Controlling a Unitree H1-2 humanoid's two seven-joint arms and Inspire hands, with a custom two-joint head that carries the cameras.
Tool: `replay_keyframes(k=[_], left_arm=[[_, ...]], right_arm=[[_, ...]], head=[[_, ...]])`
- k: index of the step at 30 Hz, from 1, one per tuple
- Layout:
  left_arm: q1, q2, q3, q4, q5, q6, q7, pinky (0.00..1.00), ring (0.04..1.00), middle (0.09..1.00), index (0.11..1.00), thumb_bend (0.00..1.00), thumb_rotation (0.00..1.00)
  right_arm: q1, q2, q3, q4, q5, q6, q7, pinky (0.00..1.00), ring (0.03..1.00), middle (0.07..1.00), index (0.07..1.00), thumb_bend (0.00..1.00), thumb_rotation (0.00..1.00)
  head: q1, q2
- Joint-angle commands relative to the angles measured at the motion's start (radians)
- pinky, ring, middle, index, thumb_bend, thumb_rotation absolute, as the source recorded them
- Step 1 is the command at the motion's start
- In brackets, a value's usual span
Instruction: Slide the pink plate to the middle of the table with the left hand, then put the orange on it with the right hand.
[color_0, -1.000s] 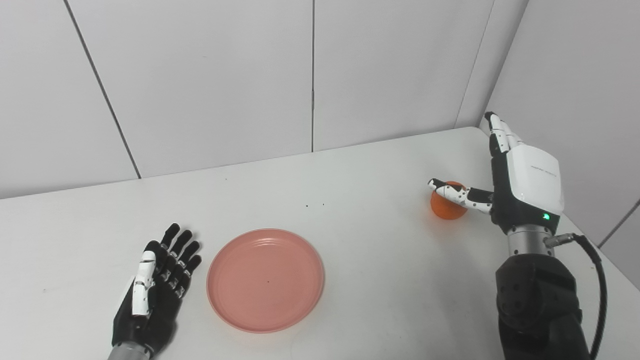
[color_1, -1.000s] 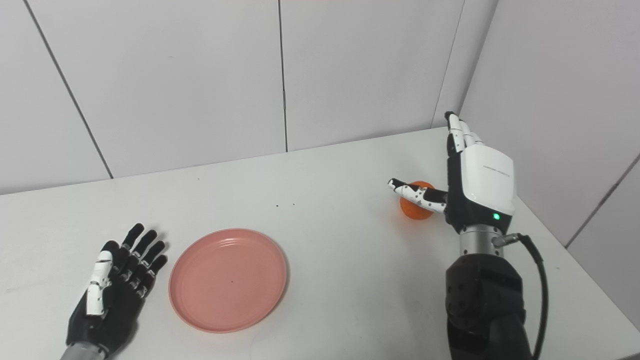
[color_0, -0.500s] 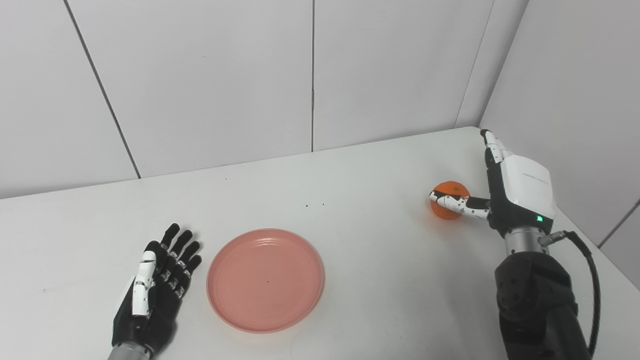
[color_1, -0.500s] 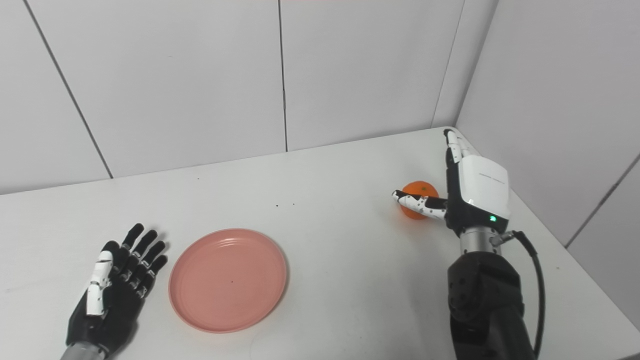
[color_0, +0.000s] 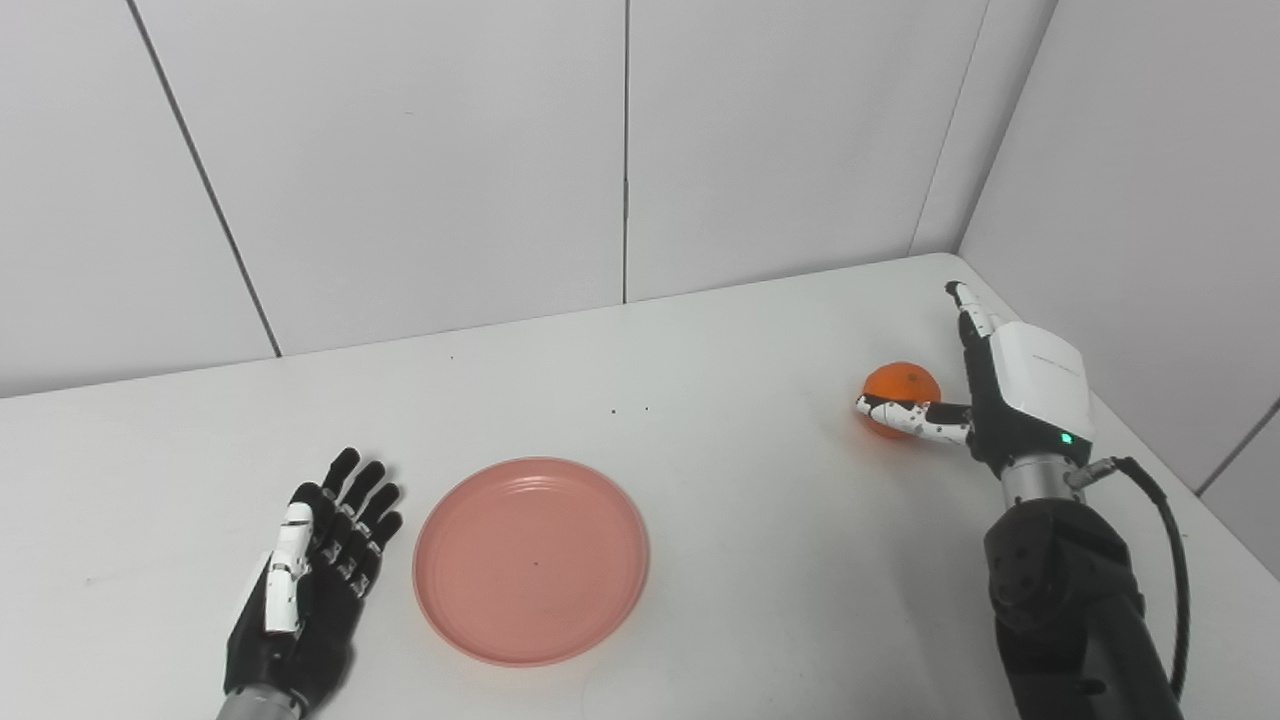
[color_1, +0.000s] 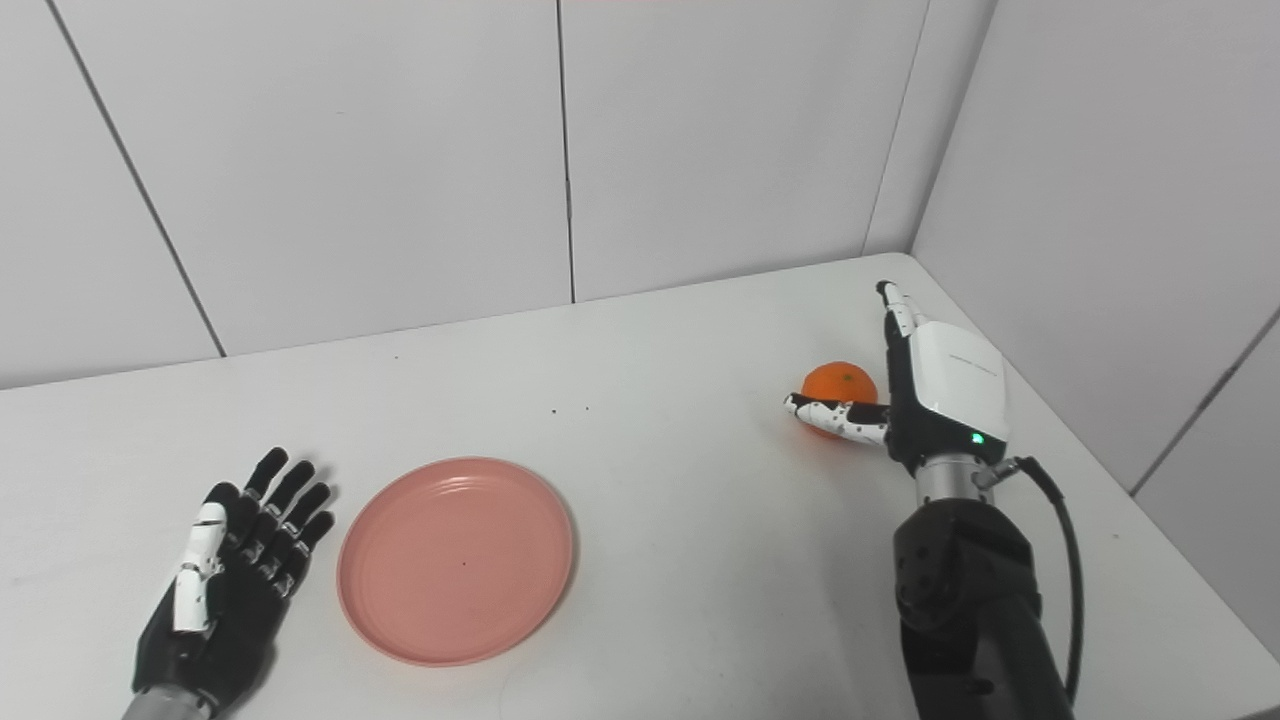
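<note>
The left hand (color_0: 310, 575) lies palm-up on the white tabletop (color_0: 760, 520), fingers spread and holding nothing, just left of the one pink plate (color_0: 531, 560), which sits level, rim up, left of centre; being round, it shows no long axis. At far right, the one orange (color_0: 901, 392) rests on the tabletop, the right hand (color_0: 1000, 395) beside it unclenched, thumb across its near side, fingers extended past it.
</note>
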Motion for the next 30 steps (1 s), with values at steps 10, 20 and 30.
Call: replay_keyframes(k=[10,20,30], left_arm=[[0.004,0.005,-0.005,-0.001,0.015,0.022,0.017,0.98,0.961,0.967,0.962,0.33,1.0],[0.007,0.006,-0.007,-0.012,0.014,0.031,0.021,0.98,0.963,0.968,0.964,0.33,1.0],[0.013,0.013,-0.01,-0.017,0.014,0.034,0.019,0.99,0.968,0.974,0.971,0.32,1.0]], right_arm=[[-0.052,-0.056,0.014,0.059,0.051,0.0,-0.065,0.73,0.854,0.891,0.915,0.96,0.54],[-0.082,-0.078,0.03,0.107,0.075,0.016,-0.052,0.74,0.852,0.896,0.917,0.95,0.53],[-0.094,-0.084,0.03,0.158,0.107,0.016,-0.075,0.74,0.85,0.896,0.913,0.94,0.5]], head=[[0.004,-0.001],[0.017,-0.008],[0.022,-0.018]])
